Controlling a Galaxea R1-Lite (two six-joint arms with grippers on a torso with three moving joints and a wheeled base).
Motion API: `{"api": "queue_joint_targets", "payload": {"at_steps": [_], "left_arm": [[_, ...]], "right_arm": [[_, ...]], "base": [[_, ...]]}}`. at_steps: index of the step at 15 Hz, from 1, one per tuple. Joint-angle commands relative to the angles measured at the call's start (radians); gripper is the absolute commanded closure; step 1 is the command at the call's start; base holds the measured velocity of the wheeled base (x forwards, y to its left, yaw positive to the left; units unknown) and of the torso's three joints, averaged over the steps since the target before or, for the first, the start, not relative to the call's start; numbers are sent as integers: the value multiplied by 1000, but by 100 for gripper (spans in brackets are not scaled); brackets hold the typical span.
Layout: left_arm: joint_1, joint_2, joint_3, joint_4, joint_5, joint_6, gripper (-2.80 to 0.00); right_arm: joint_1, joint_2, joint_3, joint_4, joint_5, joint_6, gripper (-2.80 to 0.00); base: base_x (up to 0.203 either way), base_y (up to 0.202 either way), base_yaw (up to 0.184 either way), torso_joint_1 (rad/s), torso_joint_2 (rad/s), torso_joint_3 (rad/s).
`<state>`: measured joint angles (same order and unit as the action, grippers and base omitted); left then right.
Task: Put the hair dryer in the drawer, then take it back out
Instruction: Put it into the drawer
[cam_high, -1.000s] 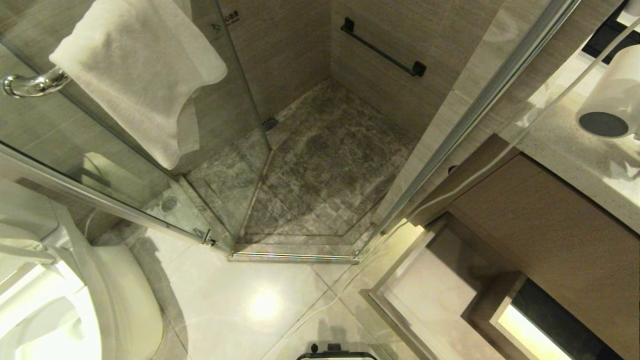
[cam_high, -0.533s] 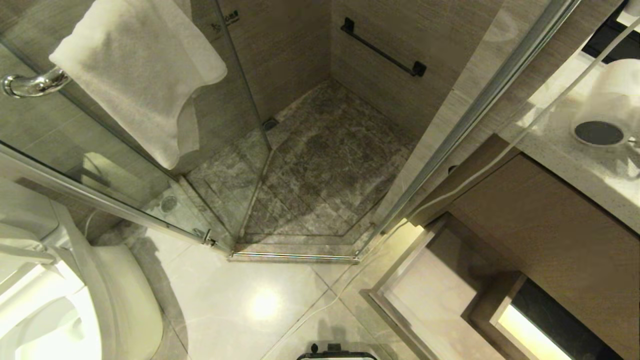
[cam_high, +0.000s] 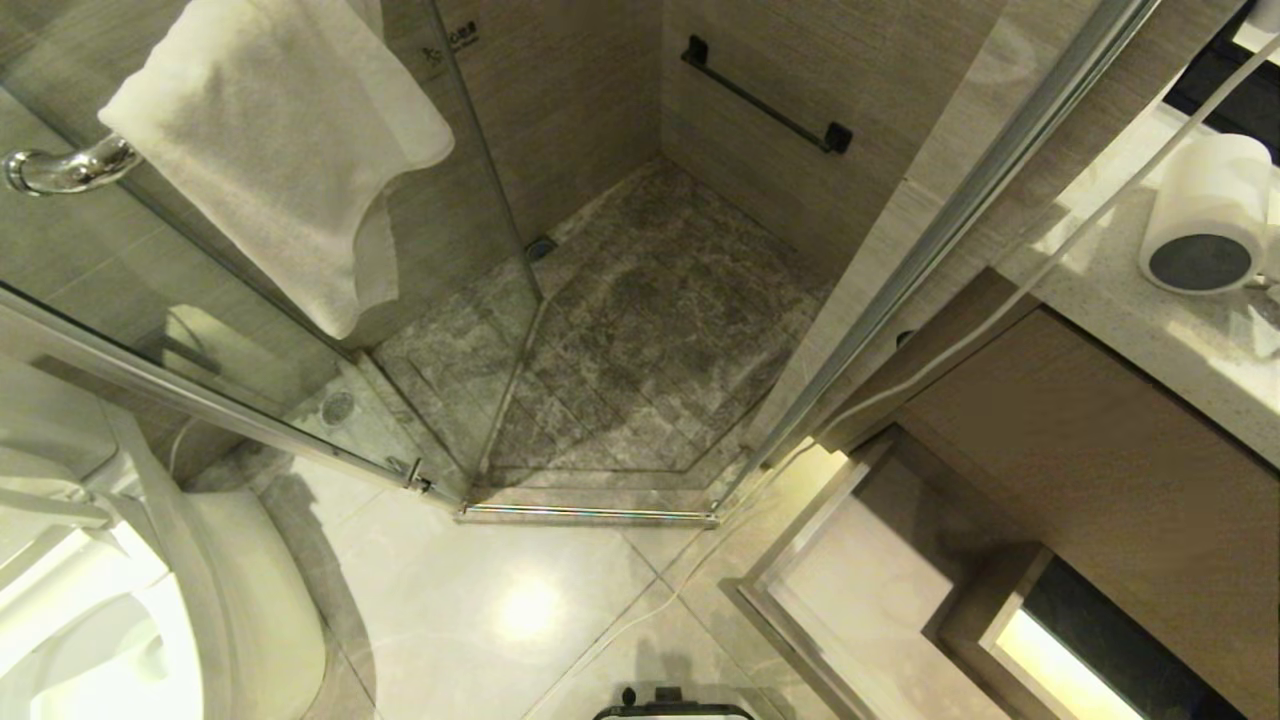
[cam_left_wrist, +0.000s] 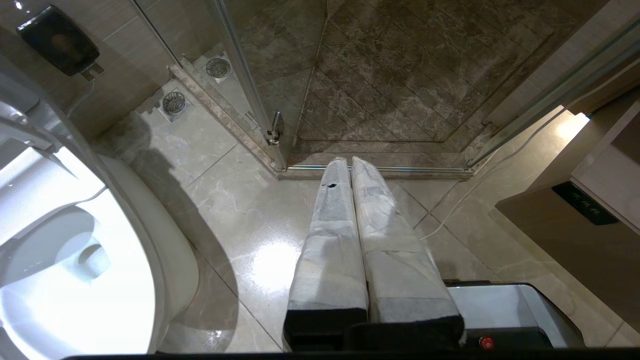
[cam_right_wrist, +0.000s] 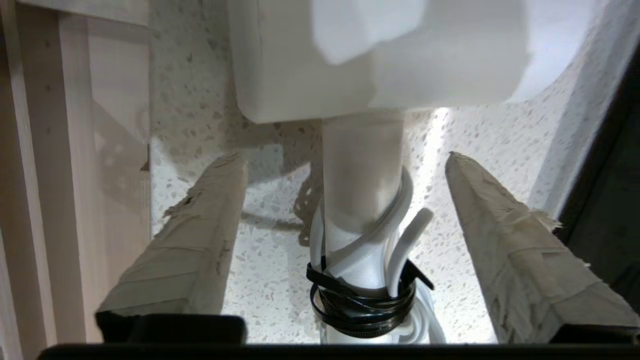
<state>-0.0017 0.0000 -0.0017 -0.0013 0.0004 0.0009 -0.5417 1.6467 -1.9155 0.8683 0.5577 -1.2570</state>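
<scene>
Right wrist view first: your right gripper stands wide apart, one taped finger at each side of the hair dryer, neither touching it. Nothing is gripped. Nearest the camera you see the handle's end, where the coiled cord is bundled under black cable ties. Beyond that the straight handle runs toward twelve o'clock, and the fat white barrel sits farthest off. All of it lies on the speckled countertop.

From the head camera, the robot's dark base edge sits at six o'clock. The wood-grain drawer is at about four o'clock. Farther out, at two o'clock, the dryer's round grey end faces you from the countertop.

Your left gripper has its fingers pressed together, empty, pointing at the floor.

Expect hard, smooth plastic, probably light, stiff and a little slippery. If you retake it, clamp mid-handle, above the cord bundle. The springy cord may drag or snag on the drawer's edge.
</scene>
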Motion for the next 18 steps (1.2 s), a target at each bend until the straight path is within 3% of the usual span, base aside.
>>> {"api": "queue_joint_targets", "payload": {"at_steps": [1, 2, 3, 11, 13, 18], "left_arm": [[0, 2, 0, 0, 1, -1, 0], [0, 2, 0, 0, 0, -1, 0], [0, 2, 0, 0, 0, 0, 0], [0, 2, 0, 0, 0, 1, 0], [0, 2, 0, 0, 0, -1, 0], [0, 2, 0, 0, 0, -1, 0]], "right_arm": [[-1, -34, 4, 3, 35, -7, -280], [0, -44, 7, 3, 65, -7, -280], [-3, -55, 9, 3, 90, -13, 0], [-1, -140, 46, 44, 113, 11, 0], [32, -178, 104, 49, 121, 105, 0], [234, -291, 262, 67, 119, 482, 0]], "base": [[0, 0, 0, 0, 0, 0], [0, 0, 0, 0, 0, 0], [0, 0, 0, 0, 0, 0], [0, 0, 0, 0, 0, 0], [0, 0, 0, 0, 0, 0], [0, 0, 0, 0, 0, 0]]}}
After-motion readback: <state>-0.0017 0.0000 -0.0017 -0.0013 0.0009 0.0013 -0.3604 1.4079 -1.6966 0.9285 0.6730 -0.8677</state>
